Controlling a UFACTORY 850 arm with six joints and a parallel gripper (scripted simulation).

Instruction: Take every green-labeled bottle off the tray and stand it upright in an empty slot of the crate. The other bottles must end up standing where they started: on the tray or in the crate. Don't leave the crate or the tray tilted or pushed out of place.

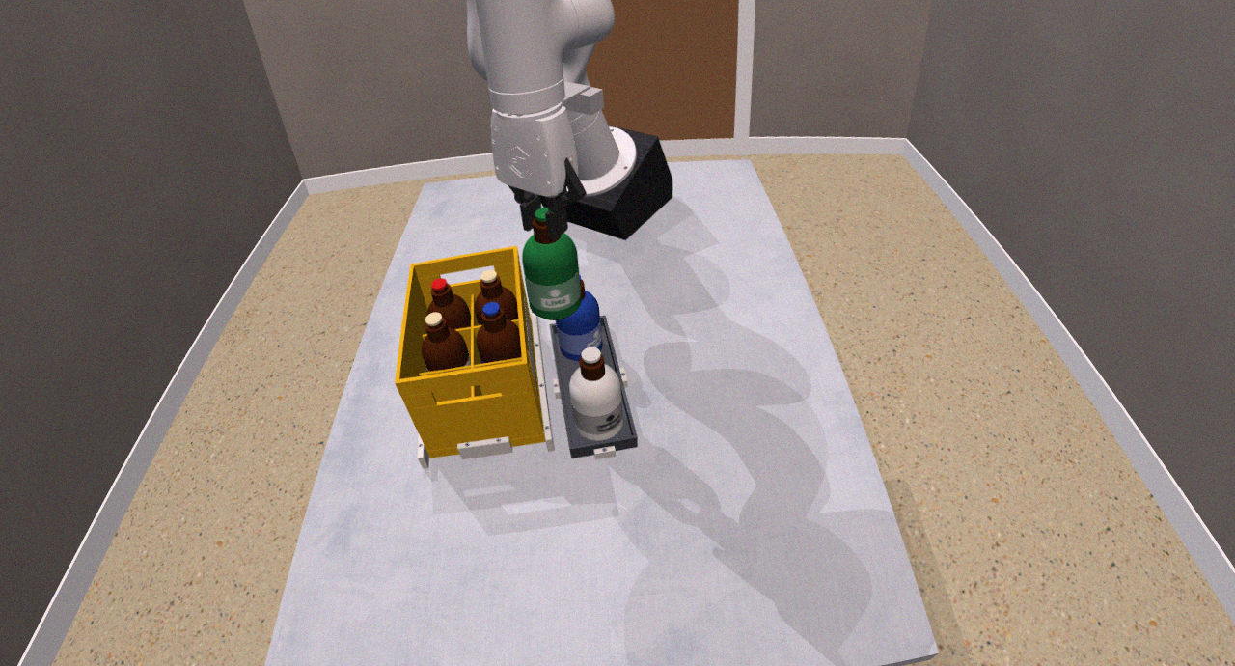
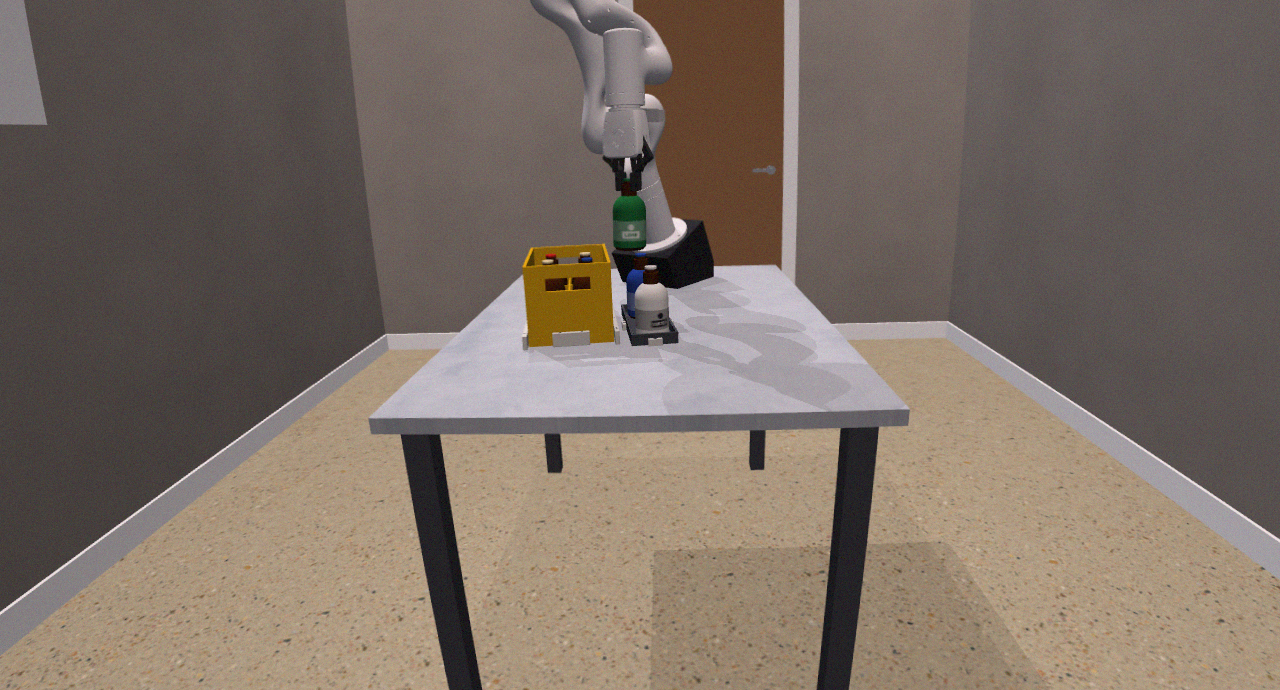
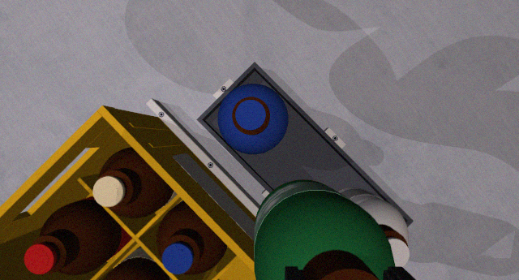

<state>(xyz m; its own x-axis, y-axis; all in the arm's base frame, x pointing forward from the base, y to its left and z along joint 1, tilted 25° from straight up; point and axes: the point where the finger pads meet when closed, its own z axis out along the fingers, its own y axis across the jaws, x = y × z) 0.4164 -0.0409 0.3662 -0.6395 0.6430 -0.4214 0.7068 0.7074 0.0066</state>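
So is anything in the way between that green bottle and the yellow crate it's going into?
No loose thing stands between the green bottle, held in the tool, and the crate beside it. But all four slots that show hold brown bottles; no empty slot is visible.

A green bottle (image 1: pixel 551 273) with a pale label reading "LIME" and a green cap hangs under the white arm (image 1: pixel 535 48). On the dark grey tray (image 1: pixel 623 385) stand a blue bottle (image 1: pixel 578 323) and, nearer, a white one (image 1: pixel 595 399). To the left, the yellow crate (image 1: pixel 470 399) holds four brown bottles capped red (image 1: pixel 438 285), blue (image 1: pixel 491 309) and cream (image 1: pixel 433 319). The table top (image 1: pixel 733 455) is mottled pale grey.
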